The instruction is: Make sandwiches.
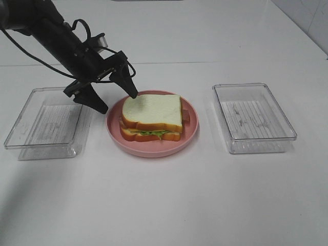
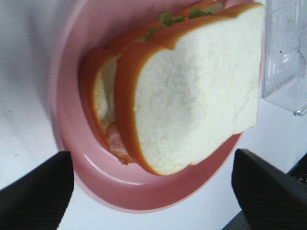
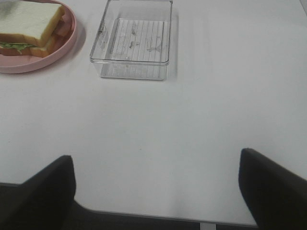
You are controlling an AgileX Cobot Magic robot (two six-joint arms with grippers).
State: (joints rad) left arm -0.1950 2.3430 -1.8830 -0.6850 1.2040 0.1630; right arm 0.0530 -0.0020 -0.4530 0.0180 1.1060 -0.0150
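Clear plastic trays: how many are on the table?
2. One clear tray sits left of the pink plate, the other tray sits to its right. None seems hidden.

Sandwich [image 1: 152,117]: top bread slice white on its face, crust orange-brown all round. Filling at the near edge shows green lettuce; in the left wrist view a reddish-pink, mottled bit of bacon [image 2: 117,143] peeks out under the crust.

Plate [image 1: 190,134]: plain pink, glossy, no pattern.

Left tray [image 1: 47,124] and right tray [image 1: 253,118]: clear plastic, colourless, each with fine parallel ridges across the floor and faint whitish smudges.

Table [image 1: 164,205]: plain white, matte, grey shadow at the lower left corner.

Left gripper [image 1: 116,100]: black fingers, black arm and cables. Right gripper [image 3: 156,187]: fingers black, with a fine textured surface.
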